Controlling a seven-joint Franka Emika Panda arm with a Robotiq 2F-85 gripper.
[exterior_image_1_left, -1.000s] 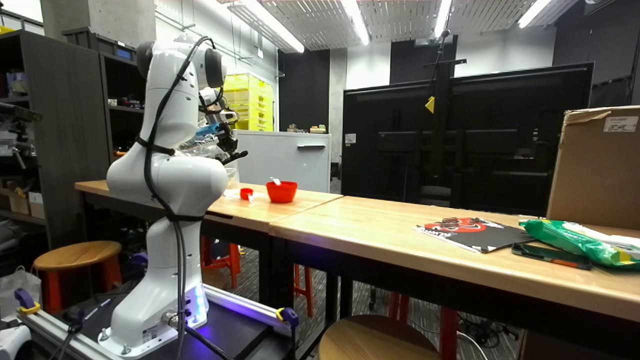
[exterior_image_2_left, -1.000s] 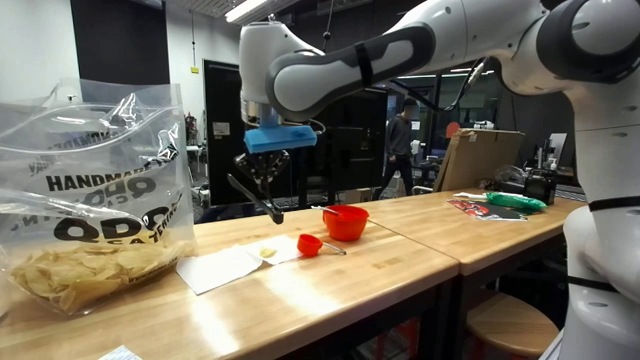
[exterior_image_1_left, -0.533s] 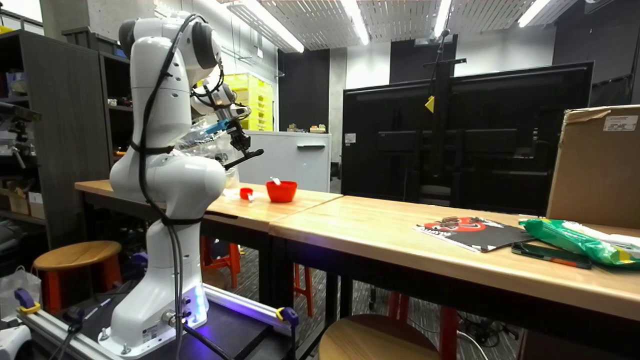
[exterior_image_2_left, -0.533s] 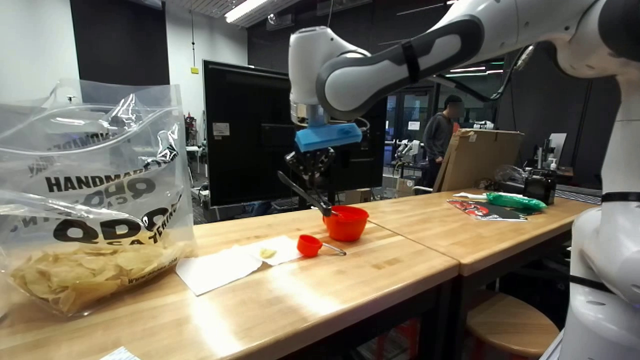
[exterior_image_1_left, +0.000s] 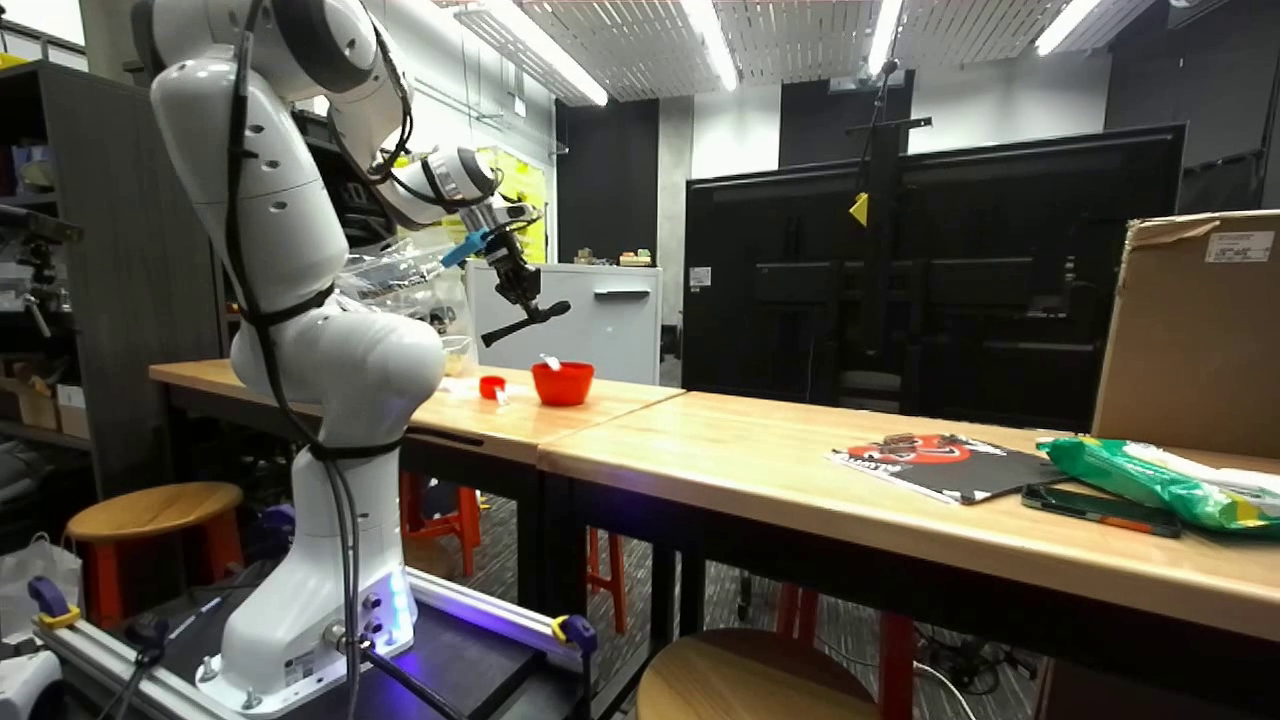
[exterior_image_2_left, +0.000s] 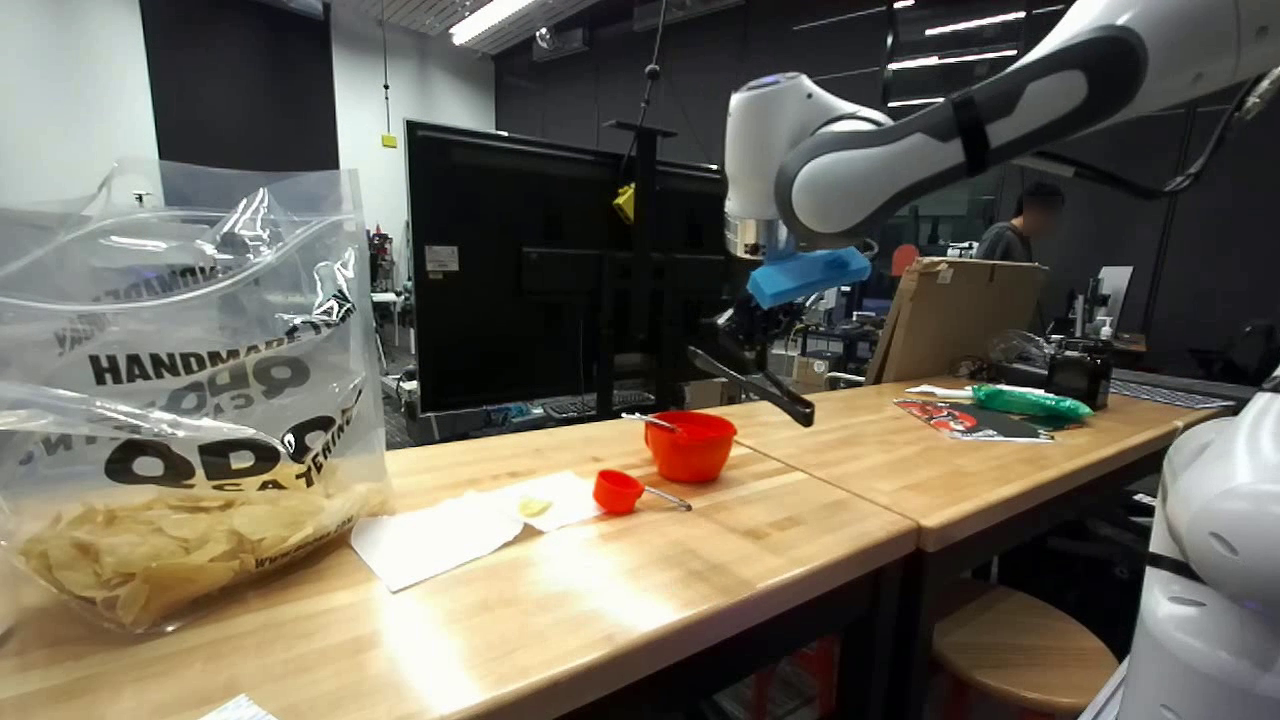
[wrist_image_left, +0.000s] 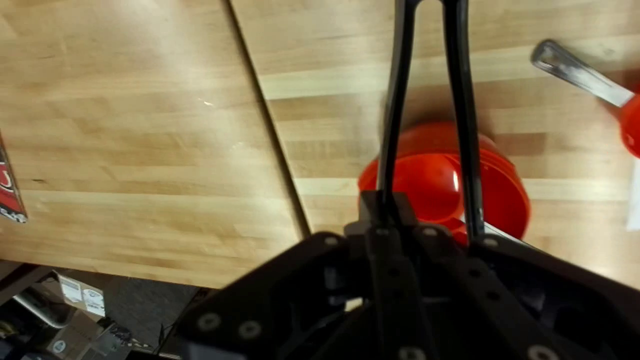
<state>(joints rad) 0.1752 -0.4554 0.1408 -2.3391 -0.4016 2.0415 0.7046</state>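
Black tongs in tool, open gap above red bowl rim.

In an exterior view, lower-center tabletop is open, room for a low pass. Tall clear bag blocks left edge; red bowl and red cup mid-frame; cardboard upper right. Wrist view: wide tabletop lane left of center; black tool crosses the bowl in frame.

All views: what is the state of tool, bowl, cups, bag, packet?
Black tong-like tool: held in shut jaws, legs apart
Red bowl: upright, red cup inside
Second red cup: beside bowl, contents hidden
Clear bag: upright, partly filled; closure unclear
Green packet: lying flat; seal unclear
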